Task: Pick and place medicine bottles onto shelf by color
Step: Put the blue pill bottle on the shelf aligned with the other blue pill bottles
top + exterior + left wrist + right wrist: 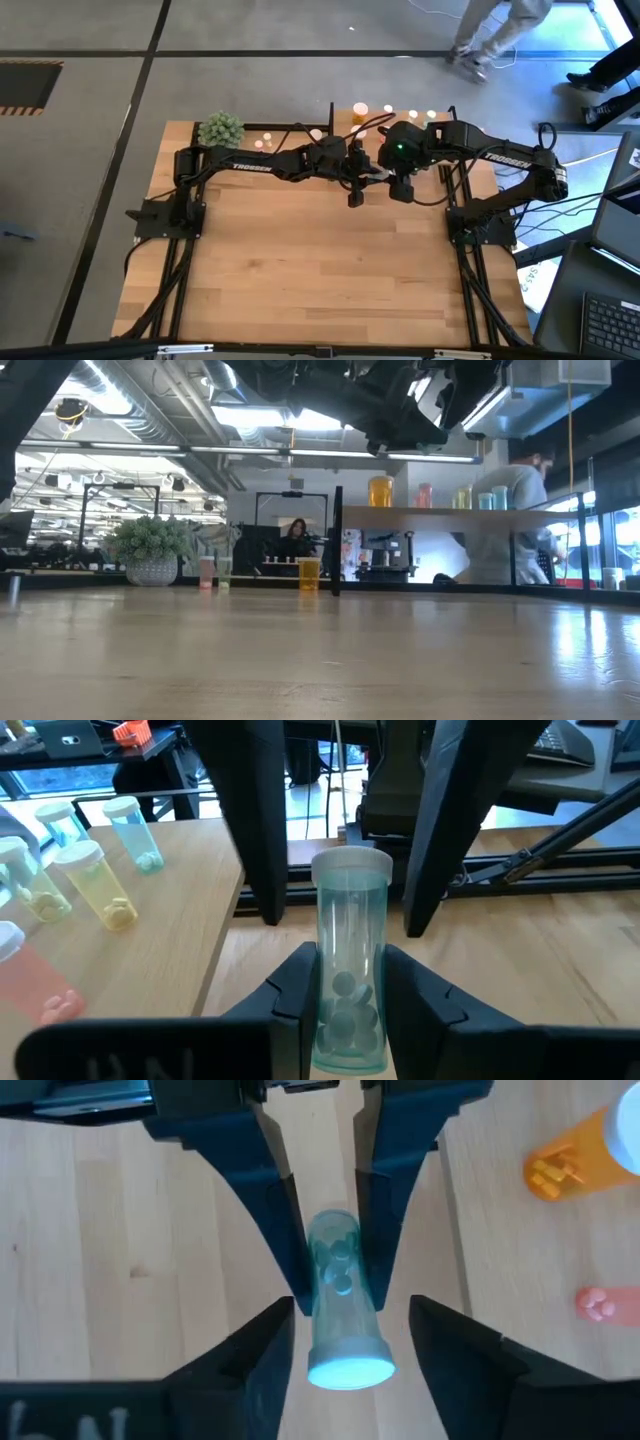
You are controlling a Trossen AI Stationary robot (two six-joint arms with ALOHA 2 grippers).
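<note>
A clear bluish medicine bottle (350, 920) with pale pills and a clear cap (348, 1365) hangs above the tabletop, just in front of the shelf (420, 120). My left gripper (350, 970) reaches in from the table's left and is shut on it. My right gripper (350, 1315) comes slanting down from the right. It is open, with its fingers on either side of the cap and a gap on both sides. Orange, pink, yellow and blue bottles (424, 495) stand on the shelf board (450, 512). My left gripper pinches the bottle's lower half (347, 995), at the pill end, between its two fingers (300, 990). The fingers come nearly level from the table's left and lie along the bottle. The bottle is lifted clear, with its cap end sticking out past the fingertips toward my right gripper.
A green plant ball in a pot (221, 129) stands at the far left of the table. Near it stand pink, greenish and orange bottles (309, 573). An orange bottle (570, 1160) and a pink one (605, 1302) show below my right gripper. People move beyond the far edge.
</note>
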